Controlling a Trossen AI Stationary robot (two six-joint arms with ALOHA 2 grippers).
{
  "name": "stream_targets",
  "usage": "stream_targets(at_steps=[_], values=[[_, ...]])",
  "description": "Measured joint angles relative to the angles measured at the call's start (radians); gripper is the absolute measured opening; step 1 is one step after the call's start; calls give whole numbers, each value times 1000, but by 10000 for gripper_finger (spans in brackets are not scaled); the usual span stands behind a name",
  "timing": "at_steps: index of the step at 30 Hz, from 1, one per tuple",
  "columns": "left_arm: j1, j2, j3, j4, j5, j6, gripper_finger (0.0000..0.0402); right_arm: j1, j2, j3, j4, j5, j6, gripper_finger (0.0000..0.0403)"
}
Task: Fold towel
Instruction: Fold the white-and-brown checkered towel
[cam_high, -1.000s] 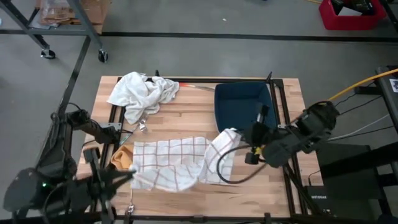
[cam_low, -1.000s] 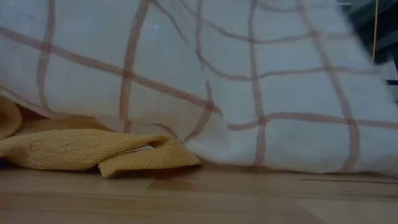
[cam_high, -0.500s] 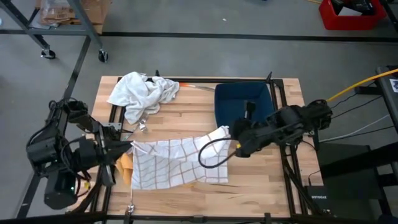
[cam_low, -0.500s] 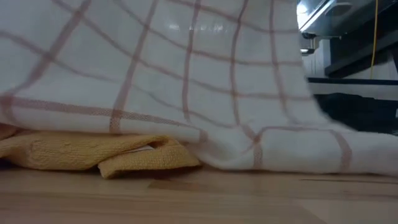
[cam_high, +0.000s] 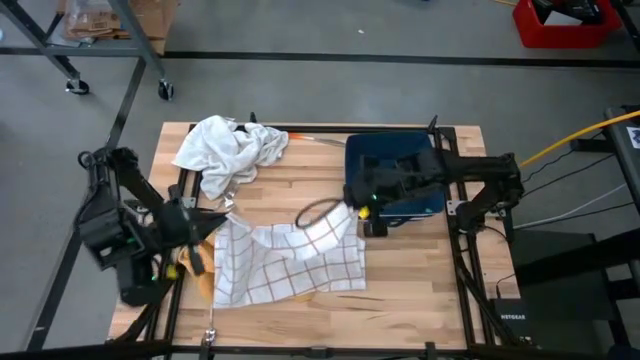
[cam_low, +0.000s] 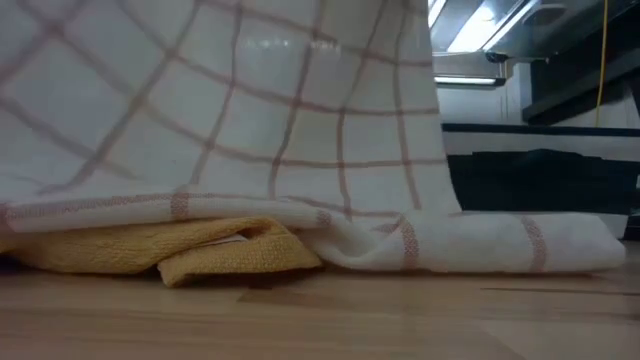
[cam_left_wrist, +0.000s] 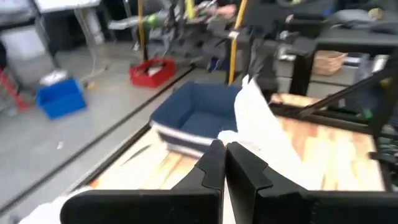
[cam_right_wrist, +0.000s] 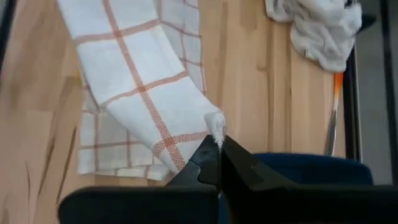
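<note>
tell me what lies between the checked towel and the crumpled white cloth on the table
Bare wood of the table separates the checked towel from the crumpled white cloth, seen in the high view.

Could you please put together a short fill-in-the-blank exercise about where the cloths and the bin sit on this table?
1. The checked towel has lines of the colour ____.
2. Under the checked towel's edge lies a folded cloth of the colour ____.
3. The bin on the table is dark ____.
4. The right gripper is shut on a ____ of the checked towel.

Missing words: red; yellow; blue; corner
</note>
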Motion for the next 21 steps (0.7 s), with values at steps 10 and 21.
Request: stream_targets(at_steps=[10, 21], values=[[128, -207, -249, 0, 63, -91, 0, -189, 0, -121, 7, -98, -84, 5], [262, -387, -337, -1, 103, -53, 0, -364, 1, -205, 84, -173, -246, 5]])
